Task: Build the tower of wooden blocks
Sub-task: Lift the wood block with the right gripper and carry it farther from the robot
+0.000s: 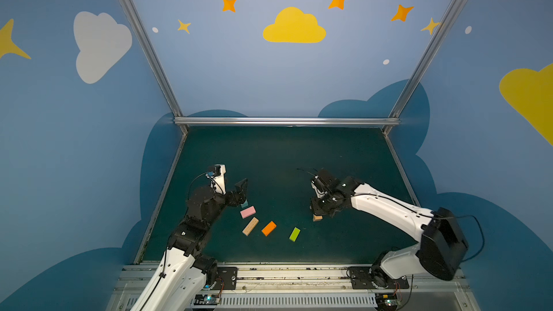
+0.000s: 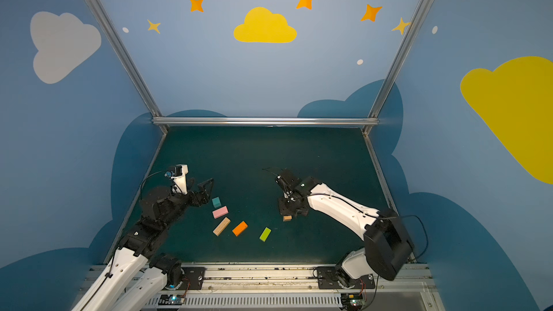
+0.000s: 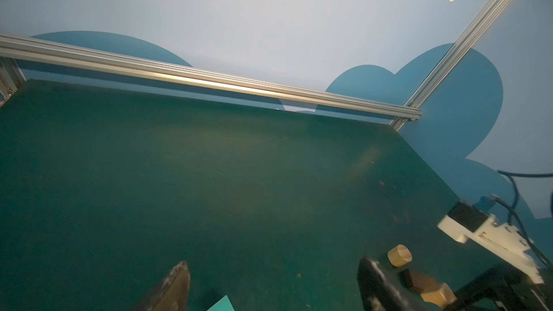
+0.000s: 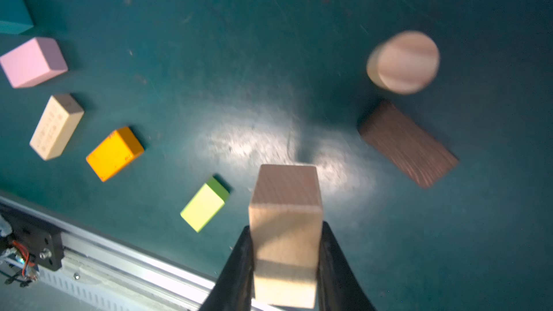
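Stacking seems the aim: right gripper clamps the tan arch near the dark brown brick; left gripper gapes empty.

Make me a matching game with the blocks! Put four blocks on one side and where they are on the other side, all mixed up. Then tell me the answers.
Blocks:
1. tan arch
2. teal cube
3. lime green brick
4. dark brown brick

Places:
A. lying beside the tan short cylinder
B. just right of the orange brick in both top views
C. pinched in the right gripper
D. on the mat by the open left gripper

Pairs: 1-C, 2-D, 3-B, 4-A.
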### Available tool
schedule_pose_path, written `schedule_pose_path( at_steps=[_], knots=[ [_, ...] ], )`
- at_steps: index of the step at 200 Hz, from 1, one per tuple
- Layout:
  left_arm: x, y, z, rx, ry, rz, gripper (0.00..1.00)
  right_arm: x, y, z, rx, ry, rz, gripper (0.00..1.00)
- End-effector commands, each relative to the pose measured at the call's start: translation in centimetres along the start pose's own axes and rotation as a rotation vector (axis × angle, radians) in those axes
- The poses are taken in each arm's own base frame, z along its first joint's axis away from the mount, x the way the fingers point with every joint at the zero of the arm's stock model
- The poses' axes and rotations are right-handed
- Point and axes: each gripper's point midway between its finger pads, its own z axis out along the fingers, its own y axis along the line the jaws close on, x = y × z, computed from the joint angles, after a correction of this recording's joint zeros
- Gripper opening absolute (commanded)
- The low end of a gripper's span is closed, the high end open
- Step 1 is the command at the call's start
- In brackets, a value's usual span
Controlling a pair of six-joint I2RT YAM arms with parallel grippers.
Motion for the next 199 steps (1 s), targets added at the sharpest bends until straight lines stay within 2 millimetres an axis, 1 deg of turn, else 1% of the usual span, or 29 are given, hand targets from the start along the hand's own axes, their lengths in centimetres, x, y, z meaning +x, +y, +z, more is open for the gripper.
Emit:
schedule_pose_path(
  at_steps=[1,7,15,32,52,67,93,110,128,153,169,181,199],
  knots=[
    [0.2,0.2,-0.2,-0.014,0.005,0.012,0.87,-3.0,1.3,1.6,0.036,-0.004,-0.022,0.1],
    [0.2,0.3,-0.2,-0.015,0.004,0.013,0.87,-4.0,1.8,1.9,0.042,-0.006,-0.028,0.09],
    [0.2,0.2,-0.3,-0.011,0.003,0.014,0.87,-5.1,2.4,2.8,0.054,0.0,-0.035,0.06],
    [0.1,0.2,-0.4,-0.013,0.002,0.019,0.87,-7.5,3.9,4.2,0.045,-0.002,-0.041,0.04],
    [-0.1,0.3,-0.5,-0.02,-0.002,0.022,0.87,-9.6,5.4,5.5,0.032,-0.001,-0.042,0.04],
    [-0.1,0.3,-0.5,-0.023,-0.006,0.026,0.87,-10.8,5.6,6.3,0.044,0.0,-0.025,0.04],
    [-0.1,0.5,-0.5,-0.036,-0.008,0.035,0.87,-12.3,5.0,7.4,0.084,0.006,0.025,0.05],
    [0.0,0.8,-0.4,-0.049,-0.008,0.04,0.88,-12.4,3.6,8.0,0.148,0.032,0.068,0.05],
    [0.0,1.1,-0.4,-0.064,-0.01,0.044,0.88,-12.2,2.8,8.4,0.168,0.056,0.102,0.07],
    [0.1,1.2,-0.2,-0.07,-0.007,0.051,0.88,-12.6,2.7,8.5,0.157,0.057,0.134,0.17],
    [0.1,1.2,-0.1,-0.072,-0.005,0.054,0.88,-13.1,3.0,8.4,0.144,0.047,0.141,0.25],
    [0.2,1.2,0.0,-0.073,0.0,0.055,0.88,-13.4,3.3,8.3,0.128,0.045,0.143,0.32],
    [0.3,1.3,0.0,-0.075,0.005,0.057,0.88,-13.9,3.8,8.1,0.105,0.039,0.147,0.48]
  ],
)
